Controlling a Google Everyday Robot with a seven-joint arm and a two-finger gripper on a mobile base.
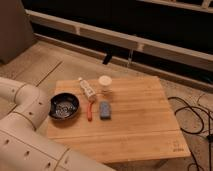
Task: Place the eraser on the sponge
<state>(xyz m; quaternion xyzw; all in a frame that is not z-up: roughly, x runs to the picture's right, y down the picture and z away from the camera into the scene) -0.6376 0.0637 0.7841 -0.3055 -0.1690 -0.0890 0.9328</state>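
The sponge (105, 110), a small flat blue-grey block, lies on the wooden table (140, 125) left of its centre. A white oblong item (86, 88) with a dark end, possibly the eraser, lies a little behind and to the left of the sponge, apart from it. Only my white arm segments (25, 115) show, at the lower left beside the table's left edge. The gripper itself is out of view.
A black bowl (64, 106) sits at the table's left edge, close to my arm. A thin orange-red stick (90, 111) lies between bowl and sponge. A white cup (104, 82) stands behind the sponge. Black cables (192, 117) lie on the floor to the right.
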